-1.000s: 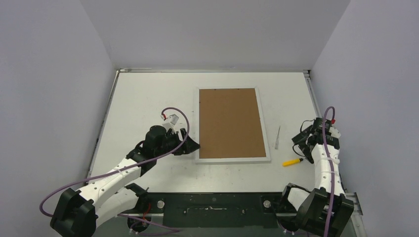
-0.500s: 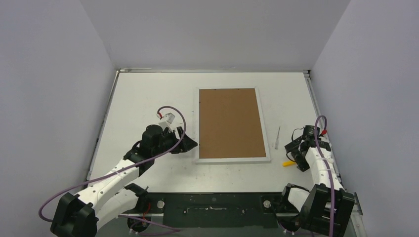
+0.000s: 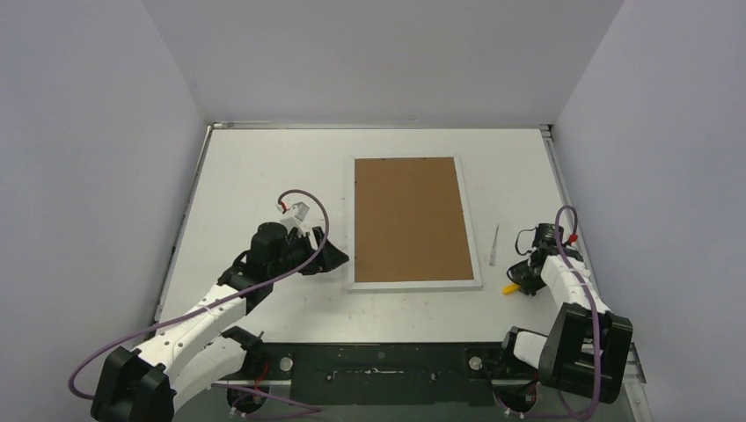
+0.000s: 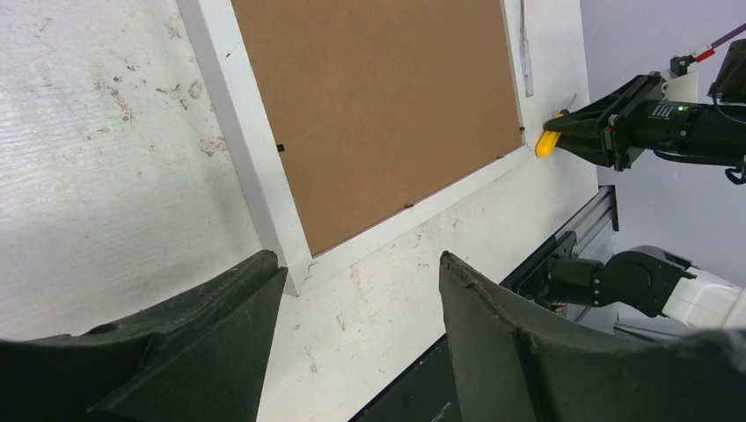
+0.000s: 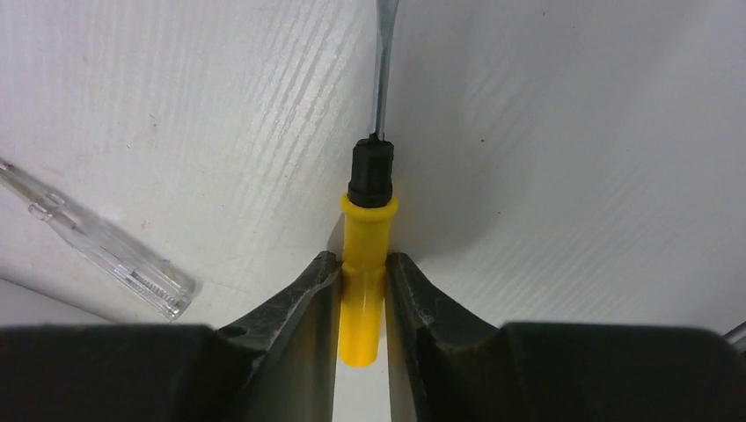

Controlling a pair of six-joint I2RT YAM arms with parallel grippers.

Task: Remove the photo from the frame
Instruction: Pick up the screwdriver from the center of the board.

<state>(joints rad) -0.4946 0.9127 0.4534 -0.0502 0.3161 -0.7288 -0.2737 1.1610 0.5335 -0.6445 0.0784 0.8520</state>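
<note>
Frame [image 3: 413, 284] lies back-up on the counter [image 3: 264, 176], brown panel showing. The photo is not visible; I judge it sits under that panel.

Right fingers [image 5: 422, 303] are closed narrow on the yellow handle of a screwdriver [image 5: 365, 233], off the frame's near right corner, blade pointing away from the wrist. Left fingers [image 4: 202, 343] are partly open and holding nothing, low over the counter just off the frame's near left corner.

Step in hand, as I read it: secure the screwdriver, then work the small dark tabs [image 4: 280, 147] along the panel's edge.
- The grip is around the handle's middle, so I would lift straight and slowly and watch for the blade drooping.
- A clear tool [image 5: 106, 255] lies beside the frame's right edge, so I would swing the blade over it.
- I would bring the left fingers onto the border to steady the frame.

Room: the side wall [image 3: 651, 176] is close on the frame's right. Bare counter shows to its left and beyond it.
</note>
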